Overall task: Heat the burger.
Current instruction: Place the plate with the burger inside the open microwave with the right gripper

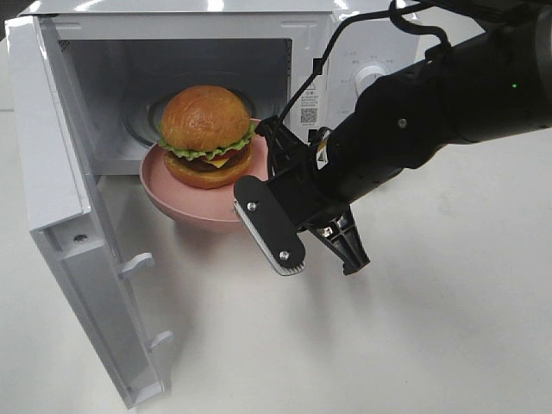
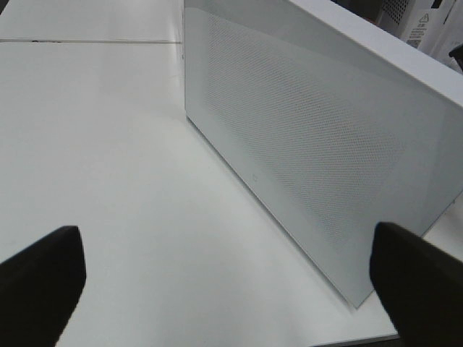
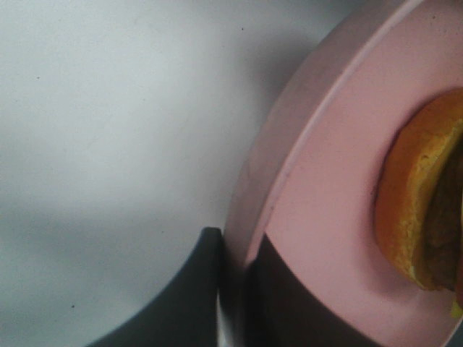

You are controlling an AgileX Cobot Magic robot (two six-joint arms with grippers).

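white table (image 1: 431,336); burger (image 1: 205,129) on plate (image 1: 185,205), microwave (image 1: 172,26) mouth, just beyond right gripper (image 3: 230,296) astride rim (image 3: 255,191), grip unclear; left gripper (image 2: 231,282) released.

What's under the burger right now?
The burger sits on the pink plate, whose rim the right gripper pinches at the open front of the microwave. Whatever lies beneath the plate is hidden by the plate itself.

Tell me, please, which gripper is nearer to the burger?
Right. The right gripper grips the plate by its rim, just beside the burger. The left gripper hangs open, facing the outer side of the open microwave door, away from the burger.
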